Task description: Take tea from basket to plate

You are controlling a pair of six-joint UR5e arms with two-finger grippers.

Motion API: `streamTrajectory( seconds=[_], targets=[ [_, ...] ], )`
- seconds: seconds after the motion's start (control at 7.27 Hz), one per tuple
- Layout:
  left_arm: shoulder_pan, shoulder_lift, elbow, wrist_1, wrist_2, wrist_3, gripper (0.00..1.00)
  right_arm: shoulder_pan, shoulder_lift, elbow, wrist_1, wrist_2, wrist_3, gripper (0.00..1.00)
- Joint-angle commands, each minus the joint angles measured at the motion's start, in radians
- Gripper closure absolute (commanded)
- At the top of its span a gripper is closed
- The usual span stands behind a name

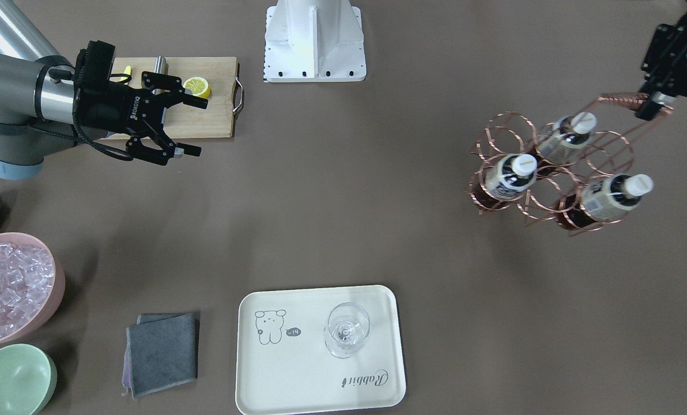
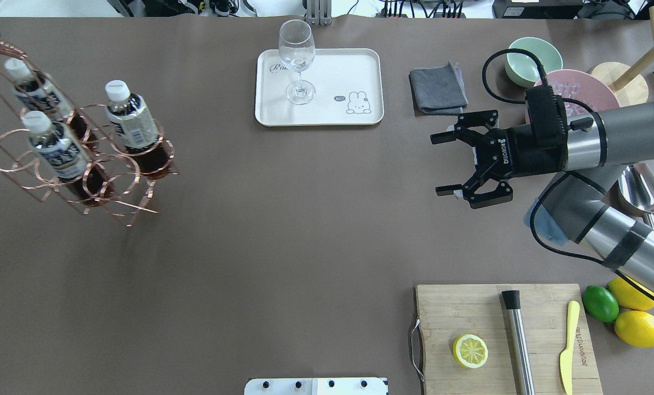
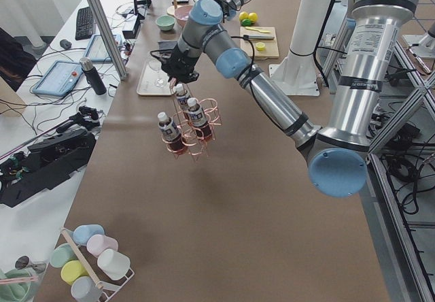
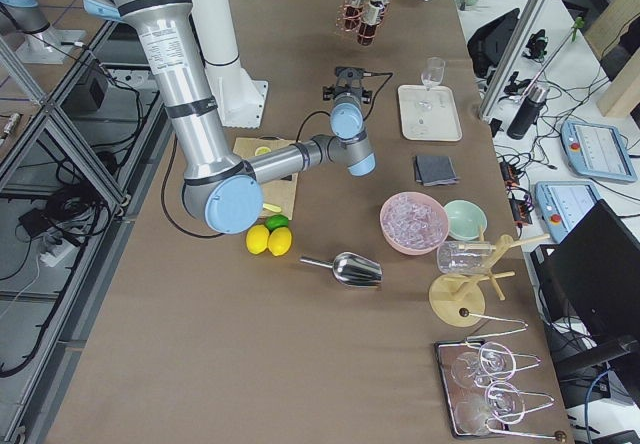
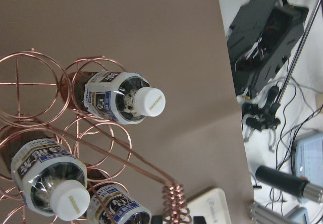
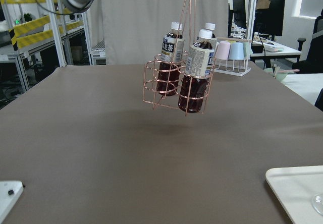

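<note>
while aloft, tea below left gripper

Overhead and front cameras face each other, both sharing the basket and plate.

Rose-gold wire ring basket hangs clear of worktop, with three white-capped dark tea bottles seated in its rings. Cream rectangular rabbit-print plate lies flat, well apart.

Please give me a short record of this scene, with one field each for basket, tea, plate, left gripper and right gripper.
basket: hanging by its handle, lifted off the table
tea: three bottles, all in the basket
plate: on the table, a glass standing on it
left gripper: shut on the basket's handle
right gripper: open, empty, above the table
</note>
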Motion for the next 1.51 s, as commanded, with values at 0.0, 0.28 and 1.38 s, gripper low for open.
streamTrajectory(
  seconds=[0.0, 0.28, 1.38],
  targets=[
    [0.252, -0.254, -0.040, 0.269, 0.064, -0.063, 1.00, 0.015, -0.073, 0.037, 0.006, 0.008, -0.244, 0.00],
    [0.503, -0.365, -0.020, 0.350, 0.269, -0.186, 1.00, 0.013, -0.074, 0.038, 0.004, 0.005, -0.235, 0.00],
    [0.678, -0.665, 0.173, 0.531, 0.488, -0.573, 1.00, 0.015, -0.080, 0.042, 0.004, 0.004, -0.214, 0.00]
  ],
)
